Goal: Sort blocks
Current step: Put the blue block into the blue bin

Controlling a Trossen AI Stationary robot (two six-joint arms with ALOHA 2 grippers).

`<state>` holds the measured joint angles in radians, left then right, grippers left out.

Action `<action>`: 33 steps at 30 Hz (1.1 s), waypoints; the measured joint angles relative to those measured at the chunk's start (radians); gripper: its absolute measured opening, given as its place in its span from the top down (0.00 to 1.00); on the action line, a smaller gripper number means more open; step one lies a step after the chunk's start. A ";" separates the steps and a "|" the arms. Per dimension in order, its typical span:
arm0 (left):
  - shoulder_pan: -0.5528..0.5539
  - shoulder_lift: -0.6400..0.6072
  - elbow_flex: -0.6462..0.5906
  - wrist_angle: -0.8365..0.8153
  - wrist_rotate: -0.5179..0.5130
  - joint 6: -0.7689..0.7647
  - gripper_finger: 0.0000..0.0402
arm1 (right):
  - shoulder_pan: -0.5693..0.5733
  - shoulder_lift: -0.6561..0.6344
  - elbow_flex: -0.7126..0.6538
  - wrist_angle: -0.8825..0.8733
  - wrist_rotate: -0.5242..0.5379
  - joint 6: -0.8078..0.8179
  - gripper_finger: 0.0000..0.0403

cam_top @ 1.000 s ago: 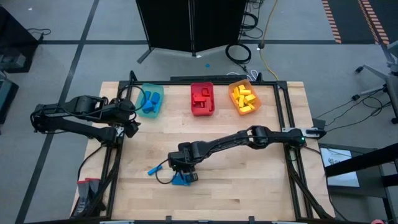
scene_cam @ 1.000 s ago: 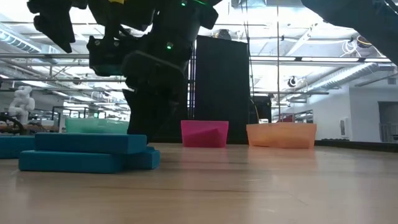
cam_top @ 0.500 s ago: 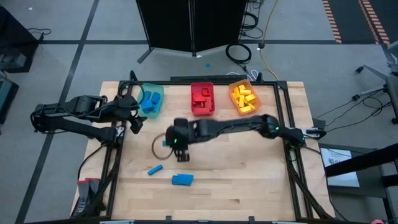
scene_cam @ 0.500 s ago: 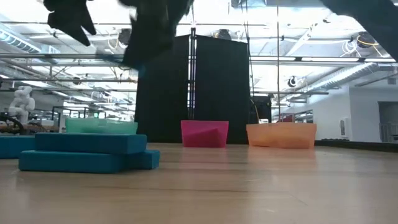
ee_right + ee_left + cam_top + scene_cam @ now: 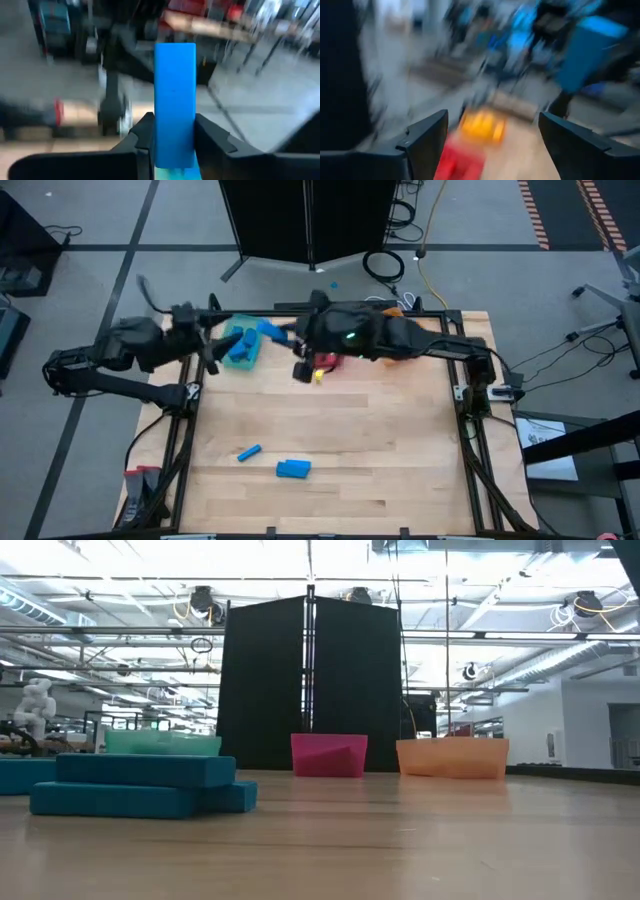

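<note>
Two arms meet over the tabletop [image 5: 400, 440] by the teal bin [image 5: 243, 343]. Right end effector [image 5: 172, 137] pinches an upright blue block [image 5: 174, 102]; left end effector [image 5: 492, 127] gapes wide, holding nothing. Blue blocks [image 5: 292, 469] lie near the front edge.

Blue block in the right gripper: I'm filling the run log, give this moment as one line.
right gripper: shut on blue block, near teal bin | left gripper: open, empty, beside bin | table: three blue blocks left
</note>
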<state>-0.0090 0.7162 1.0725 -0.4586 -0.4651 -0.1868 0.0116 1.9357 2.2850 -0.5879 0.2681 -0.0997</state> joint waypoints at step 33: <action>0.003 0.190 0.000 0.682 0.456 0.297 0.22 | 0.032 -0.037 0.001 0.194 -0.040 -0.090 0.81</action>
<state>-0.0063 0.9061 1.0729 0.2230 -0.0093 0.1101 0.0436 1.8988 2.2860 -0.3935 0.2283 -0.1900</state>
